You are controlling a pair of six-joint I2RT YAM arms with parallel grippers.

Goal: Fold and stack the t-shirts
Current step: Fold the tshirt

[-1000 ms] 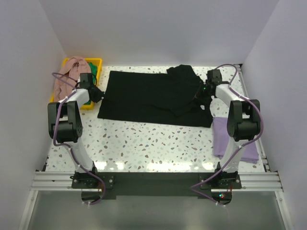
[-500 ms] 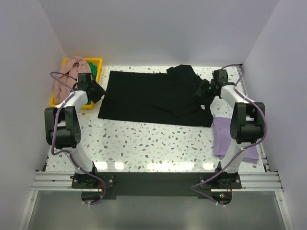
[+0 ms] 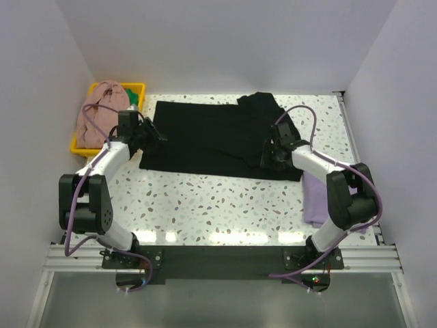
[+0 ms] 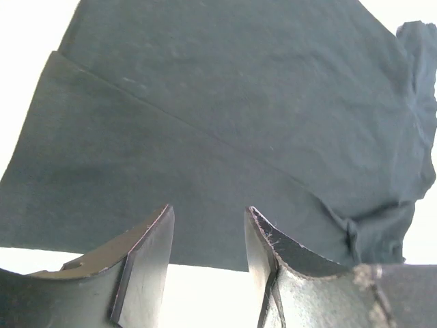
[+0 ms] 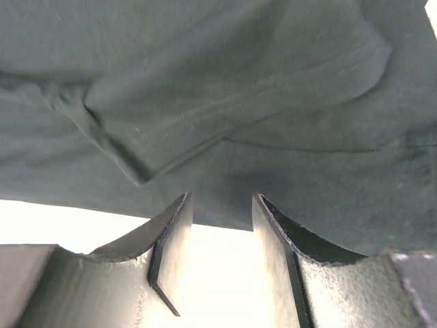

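Holding pink t-shirt (image 3: 94, 117), green t-shirt (image 3: 133, 100): yellow bin (image 3: 85, 149) beside black t-shirt (image 3: 205, 137).

Bright even light, wrist views overexposed

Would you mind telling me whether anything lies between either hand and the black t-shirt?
Nothing visible does. The left hand and the right hand are both open, each facing an edge of the black t-shirt, with only the shirt and the table showing between their fingers.

Lavender t-shirt (image 3: 315, 201) partly behind right arm (image 3: 351, 201), green t-shirt (image 3: 132, 98) (in yellow bin (image 3: 134, 86)) mostly under pink t-shirt (image 3: 95, 116)
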